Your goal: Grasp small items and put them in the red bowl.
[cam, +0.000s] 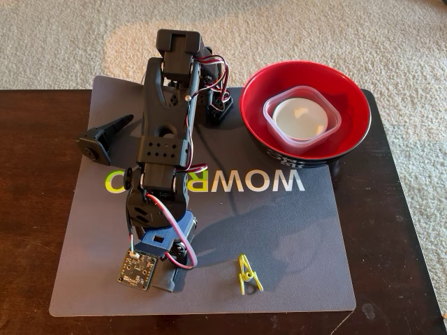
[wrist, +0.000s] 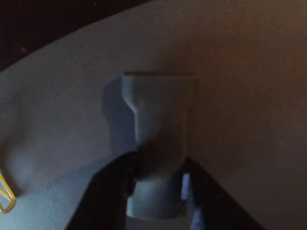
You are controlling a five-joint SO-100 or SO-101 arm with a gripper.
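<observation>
In the wrist view my gripper (wrist: 159, 168) is down at the mat, its jaws pressed on both sides of the near end of the grey oblong piece (wrist: 158, 120), which lies flat. In the fixed view the arm (cam: 164, 139) reaches to the mat's near left and partly hides the gripper and the piece. The red bowl (cam: 349, 136) stands at the back right and holds the clear square container (cam: 334, 112) with the white round dish (cam: 300, 118) inside it. The yellow clip (cam: 249, 273) lies right of my wrist and also shows at the left edge of the wrist view (wrist: 5, 194). The black wedge part (cam: 105, 136) lies left of the arm.
A grey mat (cam: 293, 230) with white lettering covers the dark wooden table (cam: 35, 209). Light carpet (cam: 391, 35) lies beyond the table's far and right edges. The bowl sits on the mat's far right corner.
</observation>
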